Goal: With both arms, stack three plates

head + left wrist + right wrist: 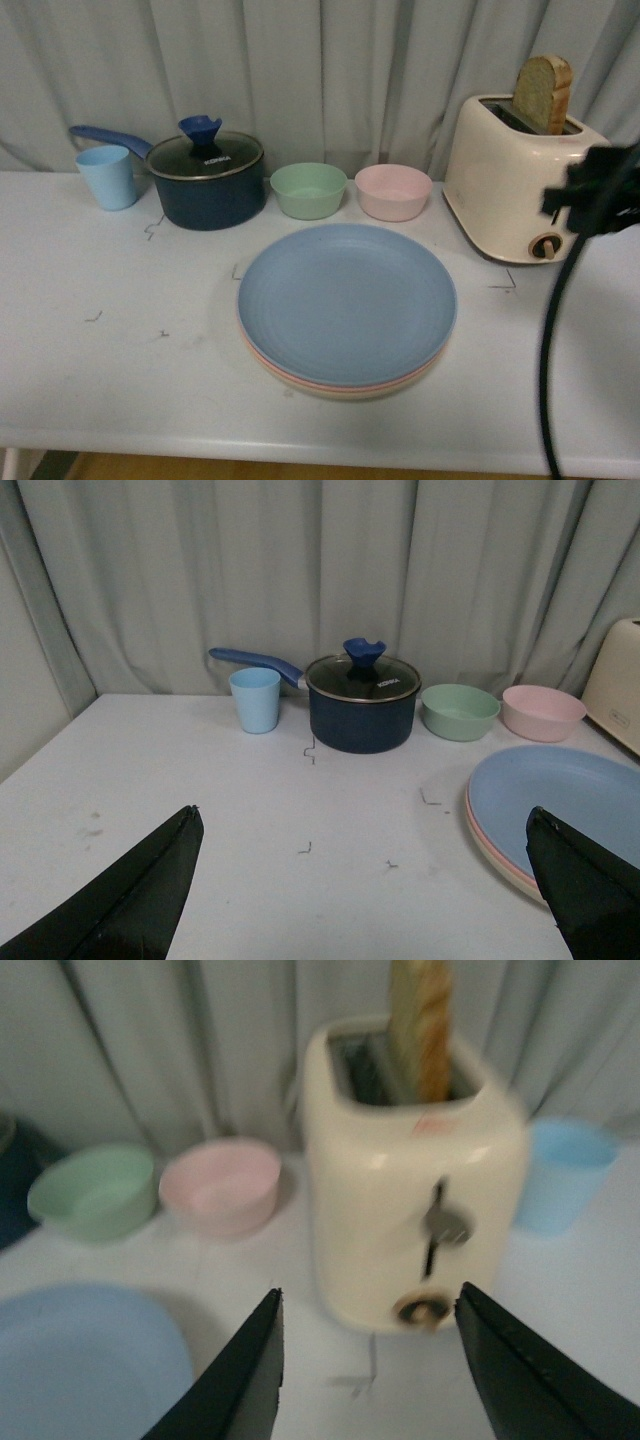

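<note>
Already the three plates are sitting as one pile near the middle of the bench (100, 380): the light blue plate (345, 300) is lying on top, the pink plate (330, 384) is showing only as a thin rim beneath it, and the cream plate (350, 394) is resting at the bottom. Rims are looking well aligned, so stacking seems finished.

The left pincer (365, 885) is hanging released and empty, with the pile at about three o'clock from it. The right pincer (365, 1360) is likewise spread and gripping nothing, facing the toaster (515, 175), which is standing at two o'clock from the pile with a slice of bread (543, 92) poking out.

What remains, I judge, is pulling away cleanly: each arm should be lifting straight up before swinging outward. The right arm's cable (550, 360) is dangling well clear of the pile's three o'clock edge and isn't nudging it.
</note>
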### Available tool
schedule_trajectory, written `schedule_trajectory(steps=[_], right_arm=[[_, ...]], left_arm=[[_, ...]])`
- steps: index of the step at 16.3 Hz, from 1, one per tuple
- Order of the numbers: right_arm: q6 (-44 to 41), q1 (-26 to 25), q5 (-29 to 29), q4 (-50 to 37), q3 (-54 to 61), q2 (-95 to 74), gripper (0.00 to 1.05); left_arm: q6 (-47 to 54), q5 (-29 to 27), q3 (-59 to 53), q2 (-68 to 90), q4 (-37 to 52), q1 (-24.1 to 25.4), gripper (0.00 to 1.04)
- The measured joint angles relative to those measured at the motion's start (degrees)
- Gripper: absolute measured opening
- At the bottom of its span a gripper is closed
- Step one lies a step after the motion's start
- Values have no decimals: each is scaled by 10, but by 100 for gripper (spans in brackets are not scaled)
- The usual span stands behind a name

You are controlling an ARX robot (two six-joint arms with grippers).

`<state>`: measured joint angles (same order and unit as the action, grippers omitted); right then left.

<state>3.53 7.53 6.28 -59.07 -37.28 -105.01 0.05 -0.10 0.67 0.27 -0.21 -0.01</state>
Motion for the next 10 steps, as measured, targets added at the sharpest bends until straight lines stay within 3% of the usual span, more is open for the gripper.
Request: schedule_trajectory(steps=[2, 5, 8, 10], right_arm=[[-20, -21, 0, -93, 66, 105, 30], [-26, -24, -14, -80, 157, 145, 3], [-31, -37, -23, -75, 214, 224, 2], [-32, -77, -58, -28, 287, 331, 2]], left_arm=[[0, 1, 0, 0, 0, 0, 98], [0, 1, 0, 0, 0, 0, 98], [0, 1, 0, 0, 0, 0, 98], [0, 1, 0, 0, 0, 0, 98]])
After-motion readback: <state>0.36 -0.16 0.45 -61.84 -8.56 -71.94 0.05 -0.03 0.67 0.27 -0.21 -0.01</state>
